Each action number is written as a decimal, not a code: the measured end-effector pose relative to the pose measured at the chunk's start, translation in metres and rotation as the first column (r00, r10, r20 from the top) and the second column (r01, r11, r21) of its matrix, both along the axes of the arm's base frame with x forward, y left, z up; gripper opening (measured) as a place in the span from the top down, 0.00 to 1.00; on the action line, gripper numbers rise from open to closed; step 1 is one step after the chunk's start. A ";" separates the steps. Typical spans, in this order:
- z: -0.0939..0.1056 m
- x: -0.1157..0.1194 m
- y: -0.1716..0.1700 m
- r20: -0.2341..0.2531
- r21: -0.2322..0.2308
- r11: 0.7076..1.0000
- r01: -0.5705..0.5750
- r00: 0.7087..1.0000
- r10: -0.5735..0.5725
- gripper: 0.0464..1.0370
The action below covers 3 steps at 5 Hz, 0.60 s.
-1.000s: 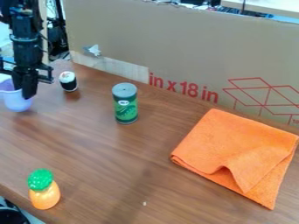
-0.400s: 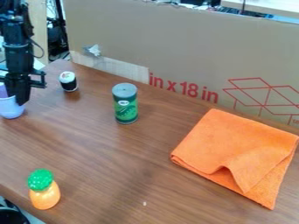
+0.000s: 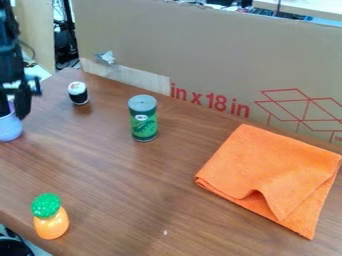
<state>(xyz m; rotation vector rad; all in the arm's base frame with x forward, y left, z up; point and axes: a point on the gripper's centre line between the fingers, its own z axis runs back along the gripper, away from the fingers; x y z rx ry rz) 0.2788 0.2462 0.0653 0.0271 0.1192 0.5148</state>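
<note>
Moving: black gripper (image 3: 15, 113) has shifted toward the view's left edge and a bit nearer the camera vs both earlier frames; lavender cup (image 3: 9, 130) went with it.
Jaws: clamped on the cup's wall at the rim, one side in, one out.
Cup: below the jaws, upright or nearly; left part cut off by the view edge. Can't tell if its base touches the wooden table (image 3: 137, 185).
Arm: upper part cut off, blurry.
Toy sushi roll (image 3: 78, 94): right of jaws, slightly behind; unmoved.
Green can (image 3: 144, 122): farther right, upright; unmoved. Print too small to make out.
Toy pineapple (image 3: 51, 220): well camera-side of jaws; unmoved.
Orange cloth (image 3: 267, 172): far right of jaws, folded, underside hidden; unmoved.
</note>
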 end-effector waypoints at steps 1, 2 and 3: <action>0.038 0.003 -0.011 0.056 0.027 0.998 0.058 0.997 -0.059 0.11; 0.059 -0.007 -0.026 0.091 0.023 0.996 0.082 0.992 -0.084 0.03; 0.059 -0.018 -0.071 0.060 -0.023 0.982 0.186 0.981 -0.185 0.03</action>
